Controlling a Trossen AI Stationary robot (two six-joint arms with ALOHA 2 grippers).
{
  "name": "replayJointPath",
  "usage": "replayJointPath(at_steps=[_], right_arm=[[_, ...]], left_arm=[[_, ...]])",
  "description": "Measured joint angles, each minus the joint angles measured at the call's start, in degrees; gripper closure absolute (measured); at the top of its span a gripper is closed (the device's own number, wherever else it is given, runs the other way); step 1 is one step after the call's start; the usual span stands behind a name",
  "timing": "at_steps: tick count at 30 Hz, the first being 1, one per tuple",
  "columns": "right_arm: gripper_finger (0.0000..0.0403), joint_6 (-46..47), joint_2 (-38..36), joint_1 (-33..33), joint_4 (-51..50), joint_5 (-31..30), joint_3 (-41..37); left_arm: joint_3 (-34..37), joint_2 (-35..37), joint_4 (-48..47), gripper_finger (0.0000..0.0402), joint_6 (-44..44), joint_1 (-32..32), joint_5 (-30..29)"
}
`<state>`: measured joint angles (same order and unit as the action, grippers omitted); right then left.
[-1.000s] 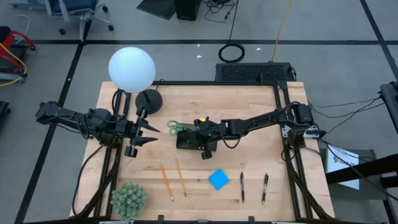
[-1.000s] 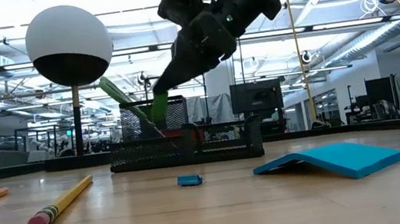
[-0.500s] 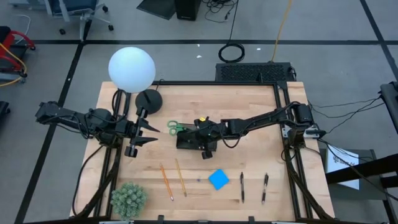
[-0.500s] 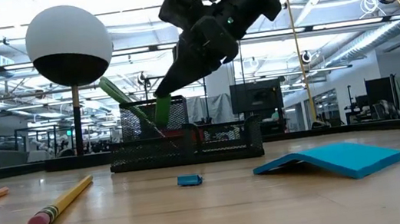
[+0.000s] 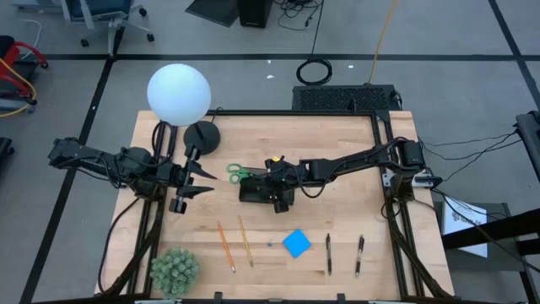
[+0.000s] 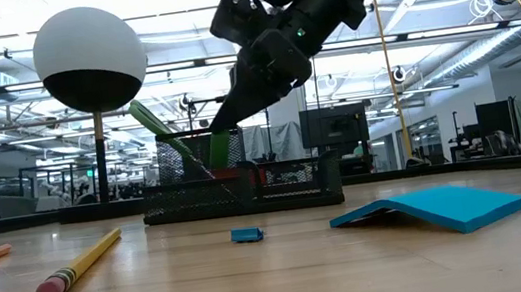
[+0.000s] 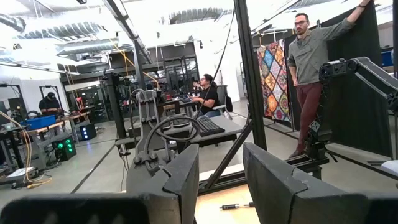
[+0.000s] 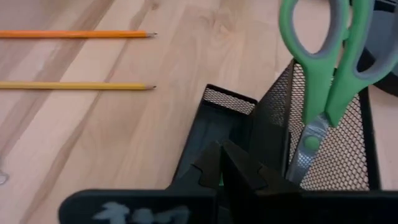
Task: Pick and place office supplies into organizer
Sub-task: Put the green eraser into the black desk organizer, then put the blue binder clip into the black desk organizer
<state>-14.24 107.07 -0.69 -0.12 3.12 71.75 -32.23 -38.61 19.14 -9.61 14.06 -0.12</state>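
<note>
The green-handled scissors (image 8: 323,74) stand blades-down in the taller mesh section of the black organizer (image 5: 257,192). Their handles lean out toward the table's left (image 6: 162,129). My right gripper (image 8: 222,162) is shut, slanting down over the organizer's low compartment, its tip (image 6: 221,126) at the tall section's rim. My left gripper (image 5: 205,181) waits open above the table's left side, holding nothing. Two pencils (image 5: 225,247) (image 5: 245,241), a tiny piece (image 6: 245,235), the blue pad (image 5: 296,243) and two pens (image 5: 328,253) (image 5: 359,255) lie flat near the front edge. My right gripper's shut fingertips (image 6: 225,120) stand close to the tall section's rim and the scissors' lower handle part. I cannot tell whether they touch either one.
The white globe lamp (image 5: 178,93) and its round black base (image 5: 201,135) stand at the far left. A spiky green plant ball (image 5: 175,268) sits at the near left corner. People show in the room beyond the table in the left wrist view.
</note>
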Motion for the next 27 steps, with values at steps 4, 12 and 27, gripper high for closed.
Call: replayJointPath(at_steps=[4,12,27], right_arm=[[0.0403,0.0,0.0,0.0,0.0,0.1,0.0],[0.0397,1.1,0.0,0.0,-0.3,0.2,0.0],[0.0307,1.6,0.0,0.0,-1.4,2.7,0.0]], left_arm=[[0.0,0.0,0.0,0.0270,0.0,0.0,0.0],[0.0,0.0,0.0,0.0270,0.0,0.0,0.0],[0.0,0.0,0.0,0.0270,0.0,0.0,0.0]])
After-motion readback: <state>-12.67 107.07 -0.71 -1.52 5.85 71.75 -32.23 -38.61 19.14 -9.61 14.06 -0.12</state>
